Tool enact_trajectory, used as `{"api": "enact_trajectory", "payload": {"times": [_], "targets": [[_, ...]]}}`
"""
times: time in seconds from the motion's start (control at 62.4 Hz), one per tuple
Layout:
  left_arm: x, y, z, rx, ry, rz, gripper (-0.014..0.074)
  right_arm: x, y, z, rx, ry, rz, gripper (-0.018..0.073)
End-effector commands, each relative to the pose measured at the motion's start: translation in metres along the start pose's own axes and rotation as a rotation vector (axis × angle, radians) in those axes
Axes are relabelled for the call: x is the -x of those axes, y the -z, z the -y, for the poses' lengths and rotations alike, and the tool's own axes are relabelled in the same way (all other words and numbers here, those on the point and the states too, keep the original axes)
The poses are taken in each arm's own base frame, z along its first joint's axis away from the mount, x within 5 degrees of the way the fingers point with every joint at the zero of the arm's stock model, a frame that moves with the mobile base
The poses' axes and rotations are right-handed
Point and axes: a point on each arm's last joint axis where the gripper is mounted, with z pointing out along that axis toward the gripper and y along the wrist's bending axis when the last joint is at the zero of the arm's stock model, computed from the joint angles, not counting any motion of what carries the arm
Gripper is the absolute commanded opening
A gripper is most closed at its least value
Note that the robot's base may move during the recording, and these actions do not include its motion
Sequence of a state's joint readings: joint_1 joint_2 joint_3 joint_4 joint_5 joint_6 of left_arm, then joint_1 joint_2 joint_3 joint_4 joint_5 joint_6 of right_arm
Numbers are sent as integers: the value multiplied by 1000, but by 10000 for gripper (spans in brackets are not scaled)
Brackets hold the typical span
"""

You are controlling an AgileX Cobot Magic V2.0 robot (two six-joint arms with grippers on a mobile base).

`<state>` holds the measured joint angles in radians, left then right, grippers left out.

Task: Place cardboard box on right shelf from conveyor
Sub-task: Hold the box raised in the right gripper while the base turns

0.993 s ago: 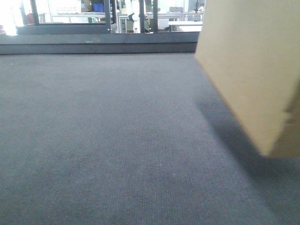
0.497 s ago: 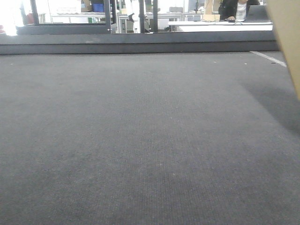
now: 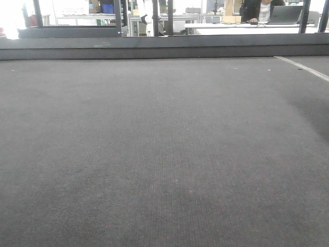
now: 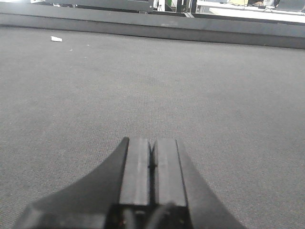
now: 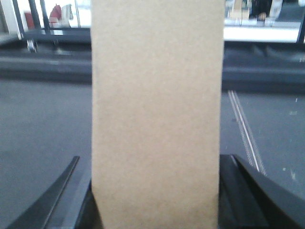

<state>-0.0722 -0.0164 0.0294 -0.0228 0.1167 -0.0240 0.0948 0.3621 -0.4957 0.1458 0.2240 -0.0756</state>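
Only the right wrist view shows the plain tan cardboard box [image 5: 157, 114]. It stands upright and fills the middle of the frame, clamped between the two dark fingers of the right end effector [image 5: 157, 200], with the grey conveyor [image 3: 154, 154] behind it. The left wrist view shows the left end effector [image 4: 152, 167] with its fingers pressed together, empty, above the belt. The front view shows only belt; a second ago the box stood at its right edge.
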Motion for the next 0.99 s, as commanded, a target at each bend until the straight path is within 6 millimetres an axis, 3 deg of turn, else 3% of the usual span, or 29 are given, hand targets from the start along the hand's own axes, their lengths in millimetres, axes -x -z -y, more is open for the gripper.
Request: {"api": "enact_trajectory", "payload": {"times": [0.0, 0.24, 0.977], "targets": [[5, 0, 0, -3, 3, 83, -116, 15, 15, 0, -10, 13, 174, 52], [5, 0, 0, -3, 3, 83, -116, 2, 40, -1, 1, 16, 213, 52], [5, 0, 0, -3, 3, 83, -116, 2, 41, -1, 2, 16, 209, 52]]}}
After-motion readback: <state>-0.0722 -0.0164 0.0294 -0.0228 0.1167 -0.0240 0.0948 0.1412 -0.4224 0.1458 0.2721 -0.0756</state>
